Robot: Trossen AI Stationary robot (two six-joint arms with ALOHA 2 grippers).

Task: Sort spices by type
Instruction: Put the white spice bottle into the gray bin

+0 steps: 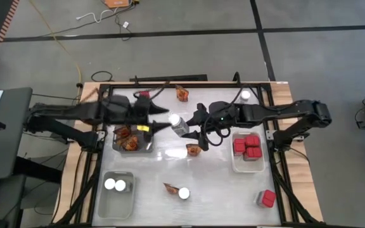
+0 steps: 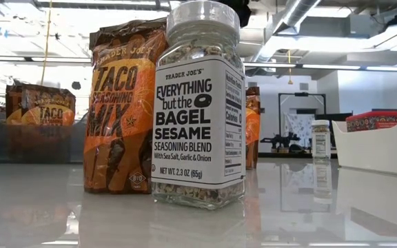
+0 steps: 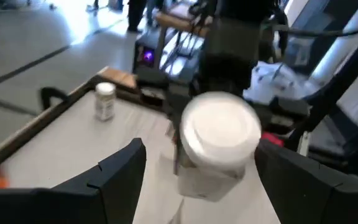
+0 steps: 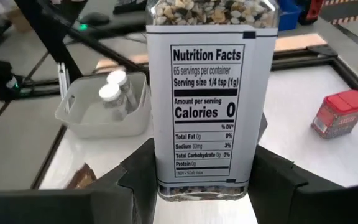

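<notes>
A clear square glass jar of seed blend with a white lid [image 1: 178, 123] is up off the table near its middle, clamped between the right gripper's [image 4: 202, 177] two dark fingers [image 4: 138, 171], which press on its lower sides with the nutrition label facing back along the wrist. The left gripper [image 3: 194, 165] meets it from the opposite side, fingers [image 3: 120, 168] spread wide on either side of the jar's white top, not touching it that I can see.

Just below the right fingers lies a crinkled orange-brown packet [image 1: 194, 150]. Behind the left fingers, a dark grey tray [image 1: 149, 149] holds more of those packets [image 1: 128, 139]. Past the right gripper's wrist, a white tray [image 1: 236, 166] carries red cube-like boxes [image 1: 247, 145]. Well away from both sets of fingers, at the front of the table, a grey tray [image 1: 106, 204] has two white-lidded jars [image 1: 115, 184]; one more jar [image 1: 184, 193] and packet [image 1: 169, 187] stand loose near it, and a lone red box [image 1: 268, 199] sits near the front right corner.
</notes>
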